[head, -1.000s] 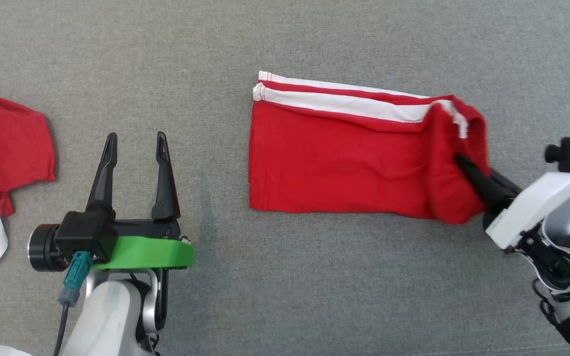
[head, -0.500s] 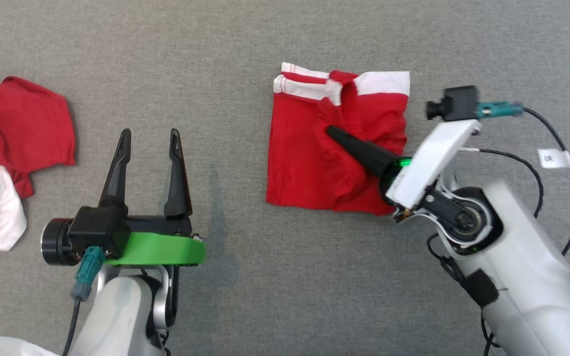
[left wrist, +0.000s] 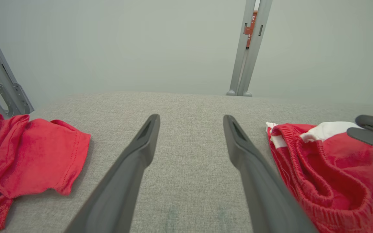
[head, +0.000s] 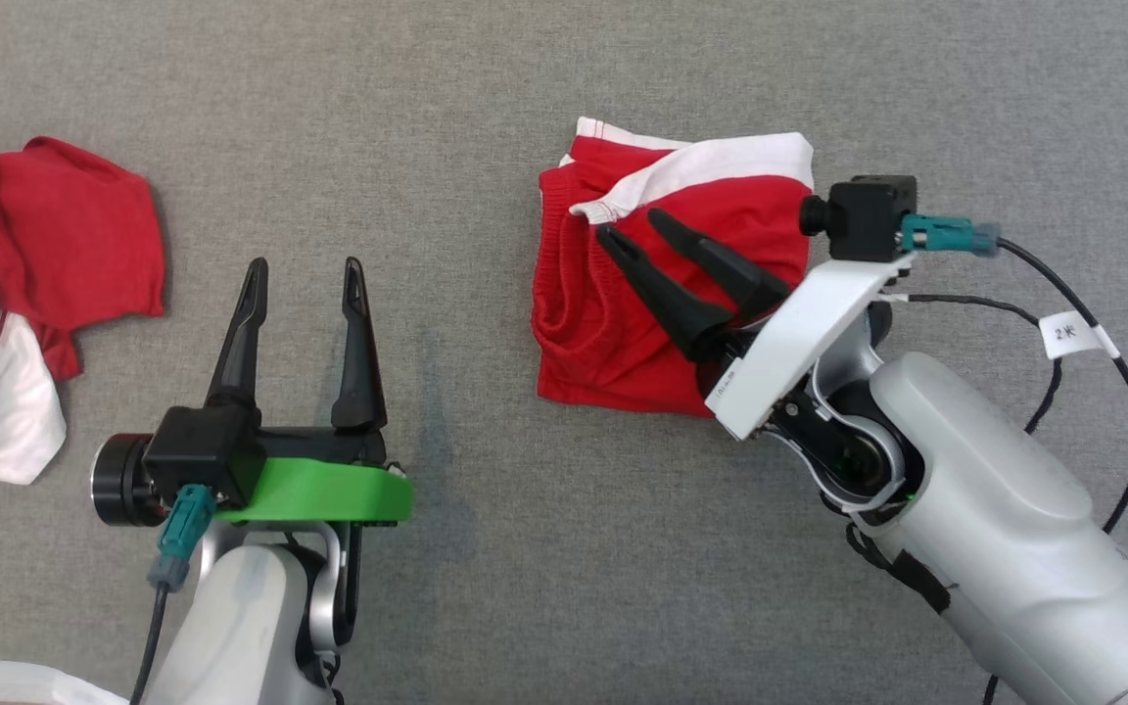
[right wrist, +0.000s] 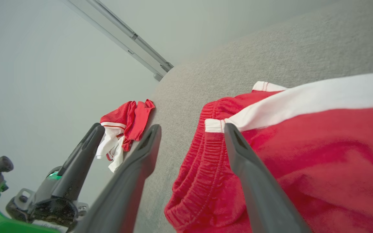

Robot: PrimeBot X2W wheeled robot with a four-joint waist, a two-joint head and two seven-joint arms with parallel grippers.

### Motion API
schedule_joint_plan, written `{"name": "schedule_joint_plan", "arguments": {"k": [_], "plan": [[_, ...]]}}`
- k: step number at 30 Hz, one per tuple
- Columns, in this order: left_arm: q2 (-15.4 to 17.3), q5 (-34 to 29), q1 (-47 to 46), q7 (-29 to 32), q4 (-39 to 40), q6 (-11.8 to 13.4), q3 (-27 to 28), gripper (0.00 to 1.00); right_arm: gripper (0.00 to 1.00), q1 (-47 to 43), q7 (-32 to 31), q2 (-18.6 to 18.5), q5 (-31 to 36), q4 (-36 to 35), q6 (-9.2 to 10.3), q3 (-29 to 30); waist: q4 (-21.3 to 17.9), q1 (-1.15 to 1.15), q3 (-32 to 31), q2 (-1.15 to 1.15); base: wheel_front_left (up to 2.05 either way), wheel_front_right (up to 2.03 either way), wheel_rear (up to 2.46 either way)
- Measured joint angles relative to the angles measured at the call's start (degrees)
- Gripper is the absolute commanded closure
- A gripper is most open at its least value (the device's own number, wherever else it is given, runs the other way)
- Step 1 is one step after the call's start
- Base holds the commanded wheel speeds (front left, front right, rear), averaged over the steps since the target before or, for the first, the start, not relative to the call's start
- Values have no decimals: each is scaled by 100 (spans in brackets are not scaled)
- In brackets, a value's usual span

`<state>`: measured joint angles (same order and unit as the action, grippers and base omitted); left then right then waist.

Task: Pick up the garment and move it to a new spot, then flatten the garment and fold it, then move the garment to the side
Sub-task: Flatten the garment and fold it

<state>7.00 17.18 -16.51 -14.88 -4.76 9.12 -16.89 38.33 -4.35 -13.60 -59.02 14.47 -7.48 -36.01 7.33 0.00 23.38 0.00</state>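
Garment: red shorts with a white stripe [head: 642, 333] are laid on the grey table [head: 486, 98], in its right half, well apart from the pile at the left.
Shape of the garment: it is doubled over into a compact, roughly square packet. The white stripe runs slantwise across the top layer, and the elastic waistband is bunched in loose ridges along the left side.
Right gripper: the right gripper [head: 632, 224] is held over the garment with its fingers spread and nothing between them. In the right wrist view one finger is seen above the red cloth and the other just off its left edge. Whether the tips touch the cloth cannot be told.
Left gripper: the left gripper [head: 305, 264] is held open and empty over bare table, between the garment and the pile, touching neither.
Other clothes: a crumpled red and white pile [head: 45, 245] is left at the table's left side.
Done, as judged: the garment is placed, spread enough to be folded, and one fold is laid over and let go.
Left to do, as judged: the loose waistband side may need smoothing or a further fold, and the packet is not yet moved to the side.
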Motion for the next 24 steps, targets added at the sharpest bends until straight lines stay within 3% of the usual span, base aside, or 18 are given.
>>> {"name": "schedule_joint_plan", "arguments": {"k": [6,10,15,20,24], "plan": [[59,-10,21,-8,5,8,32,0,0,-60,1393,-692,253,-163,0,-326,-168,0,-124,0,0,0,0],[136,-9,118,-5,29,56,83,0,0,-380,1838,-1123,278,-189,0,-82,-329,0,-219,0,0,0,0],[243,27,235,51,92,101,165,0,0,-1067,1934,-1397,638,-382,0,1023,-560,0,-350,0,0,0,0],[309,69,396,122,166,152,224,0,0,-1965,1935,-1287,1205,-805,0,2123,-764,0,-507,0,0,0,0],[369,119,550,146,222,203,286,0,0,-2519,1935,-1154,1655,-1118,0,2580,-886,0,-665,0,0,0,0]]}}
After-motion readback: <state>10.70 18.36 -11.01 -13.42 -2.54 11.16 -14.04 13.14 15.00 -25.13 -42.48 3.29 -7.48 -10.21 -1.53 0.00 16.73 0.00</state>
